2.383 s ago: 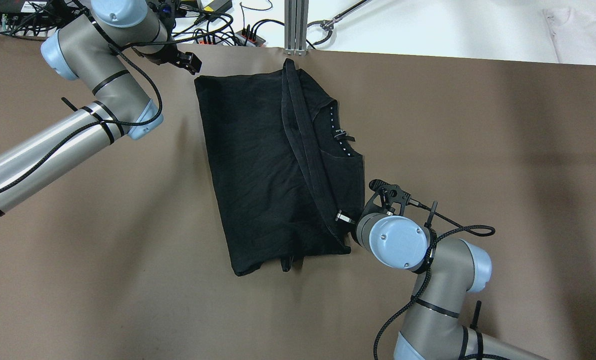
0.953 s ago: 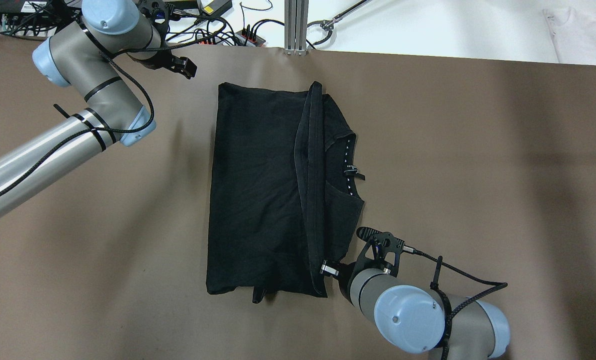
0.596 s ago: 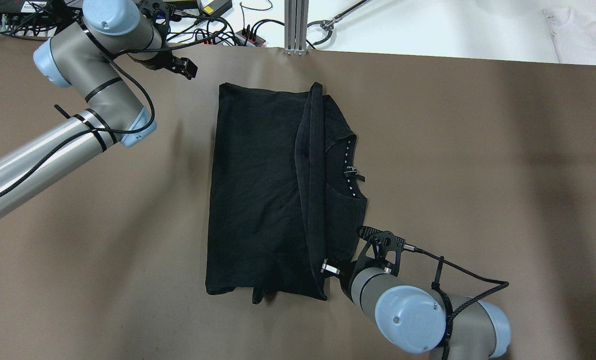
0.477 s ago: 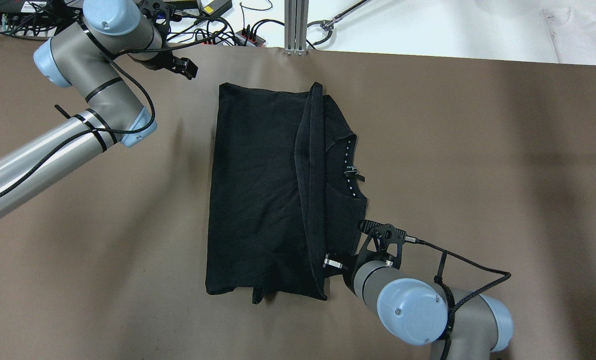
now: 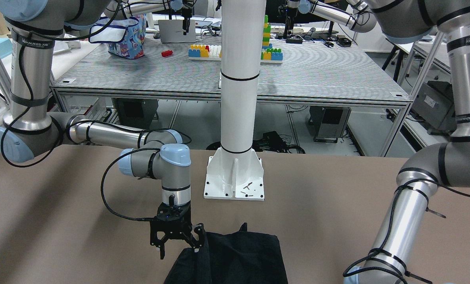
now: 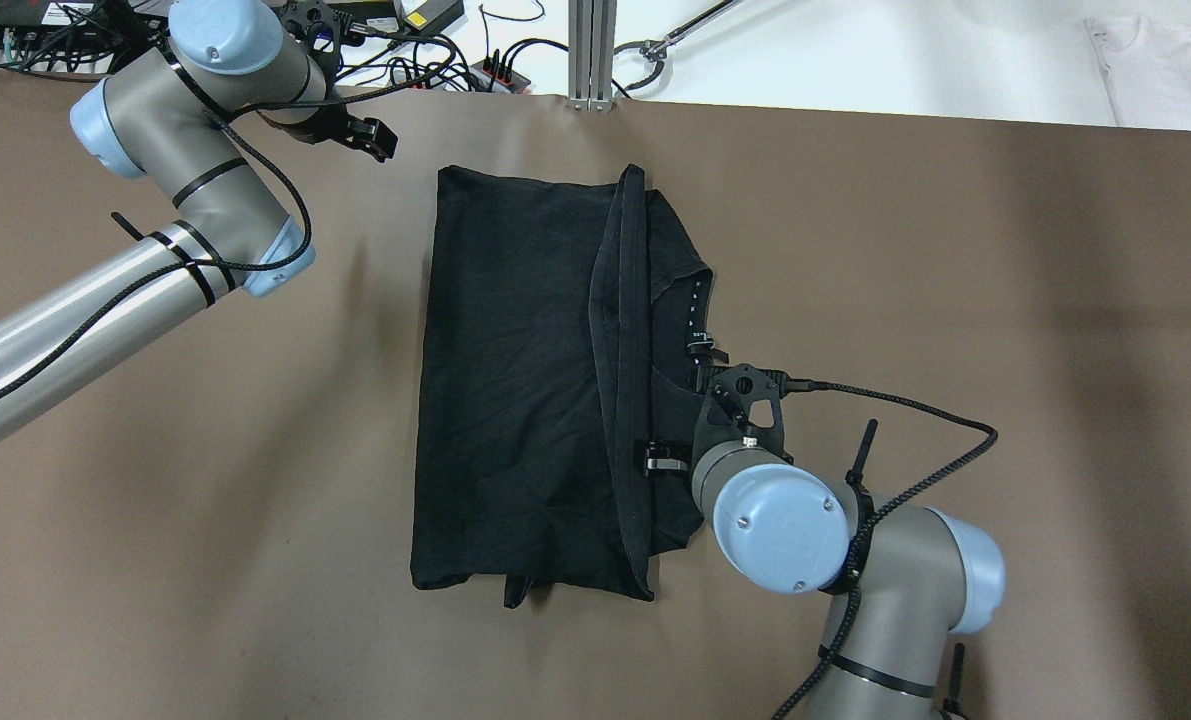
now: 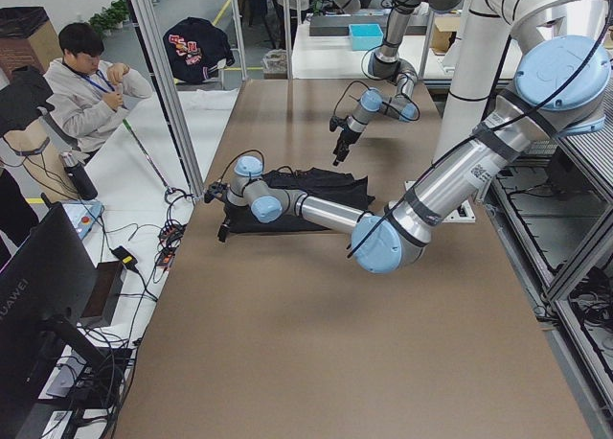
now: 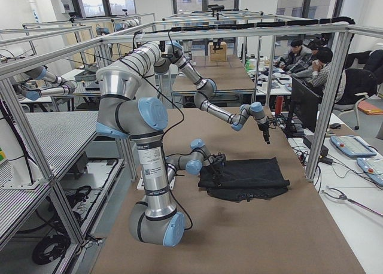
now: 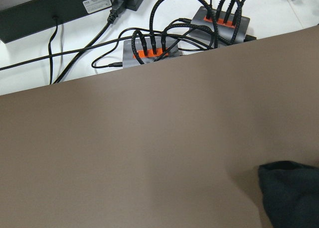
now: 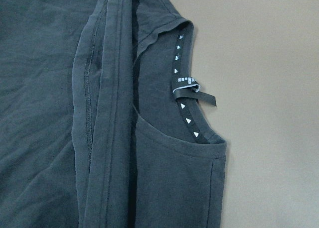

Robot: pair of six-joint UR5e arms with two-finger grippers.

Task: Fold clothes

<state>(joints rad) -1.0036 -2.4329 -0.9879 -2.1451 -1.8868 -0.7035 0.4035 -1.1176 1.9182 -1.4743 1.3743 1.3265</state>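
Brown counter (image 6: 955,300), wide and flat. On it, mid-counter, the clothes (image 6: 515,380): one black garment lying as a rough rectangle, a long hem band running its length and the open neckline showing on the robot's right side. The garment has not shifted in the last second; outline and corners match. The right arm (image 6: 780,525) has moved. It was low at the garment's right edge and has now mainly risen, staying over the lower neckline area. Reads as a repositioning for a fresh hold, so the next fold is not yet begun. Right pincer (image 5: 177,245) is released, jaws spread, hanging just above the cloth's right edge and grasping nothing; its wrist view looks straight down on the neckline and the small looped tag (image 10: 192,91). Left pincer (image 6: 370,137) hovers off the garment's far left corner, near but apart from the cloth; cannot tell whether it is released or clenched.
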